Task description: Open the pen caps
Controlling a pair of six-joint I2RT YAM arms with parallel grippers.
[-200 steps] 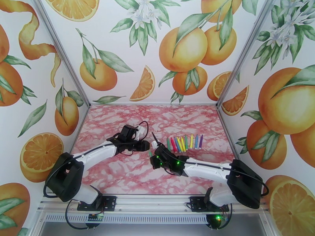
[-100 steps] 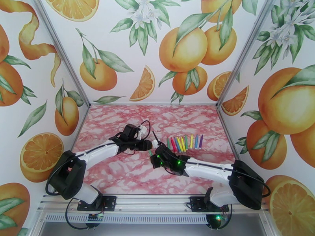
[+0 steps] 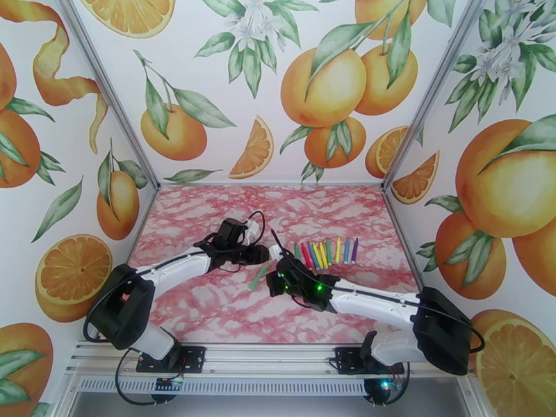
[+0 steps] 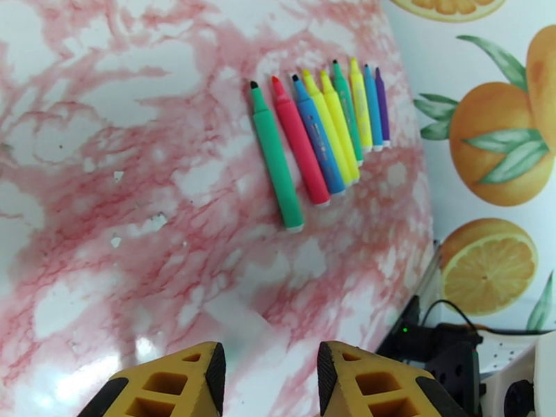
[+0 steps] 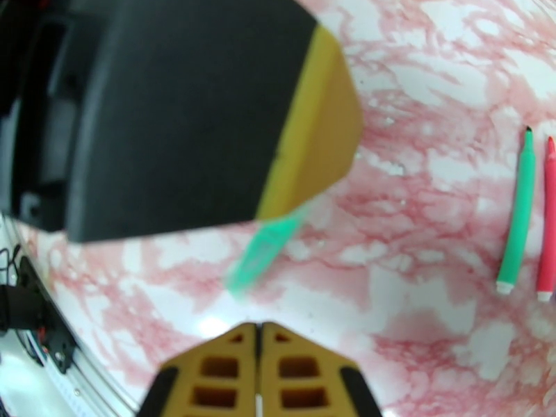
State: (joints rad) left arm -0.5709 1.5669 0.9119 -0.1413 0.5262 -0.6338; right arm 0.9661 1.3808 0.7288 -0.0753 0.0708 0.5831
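Observation:
Several pens [image 3: 326, 253] lie side by side on the marble table [image 3: 208, 300], right of both grippers: green, red, blue, yellow and purple. They lie ahead of the fingers in the left wrist view, as a row of pens [image 4: 323, 144]. One loose green pen [image 3: 258, 276] lies slanted just left of my right gripper [image 3: 272, 283]. It looks blurred in the right wrist view, where that green pen [image 5: 267, 251] is partly hidden under the left gripper's finger [image 5: 208, 112]. My right gripper [image 5: 258, 335] is shut with nothing seen in it. My left gripper [image 3: 263, 255] [image 4: 271, 363] stands open and empty.
The two grippers are close together near the table's middle, the left one just above and behind the right. Printed orange walls [image 3: 278, 99] enclose the table on three sides. A green pen [image 5: 518, 210] and a red pen [image 5: 549, 217] lie at the right of the right wrist view.
The green pen, earlier a short stub between the two grippers, now lies free and slanted, lower and to the left. The left jaws have narrowed a little.

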